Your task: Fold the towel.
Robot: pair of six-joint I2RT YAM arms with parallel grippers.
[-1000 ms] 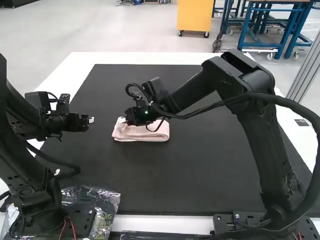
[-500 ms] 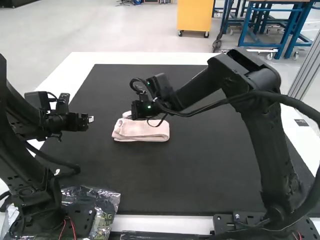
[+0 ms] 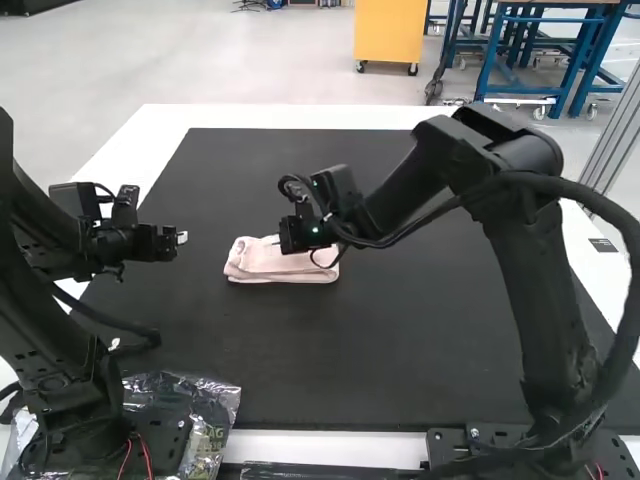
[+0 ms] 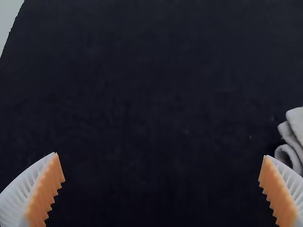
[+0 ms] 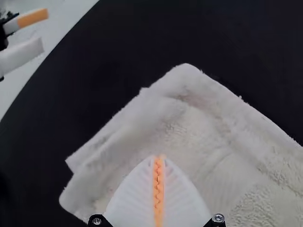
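Note:
The left arm's gripper (image 3: 182, 239) hangs over the mat left of the towel. The right arm's gripper (image 3: 290, 242) is over the back part of the pink towel (image 3: 275, 265), which lies folded in a compact rectangle with stacked layers. In the left wrist view the left gripper (image 4: 161, 155) stands wide open, empty, with the folded edges of the towel (image 4: 296, 127) beside one finger. From the right wrist, the right gripper (image 5: 159, 157) has its pads together over the towel (image 5: 199, 127); no cloth can be seen between them. Whether its tips touch the towel cannot be told.
A black mat (image 3: 340, 350) covers most of the white table (image 3: 160, 118). Crinkled clear plastic packaging (image 3: 212, 405) lies by the left arm's base. The left gripper's fingers (image 5: 32, 18) also appear in the right wrist view, off beyond the mat's edge.
The right gripper has shifted rightward over the towel, rising first and then coming back down. The left arm and the towel's folded shape look unchanged.

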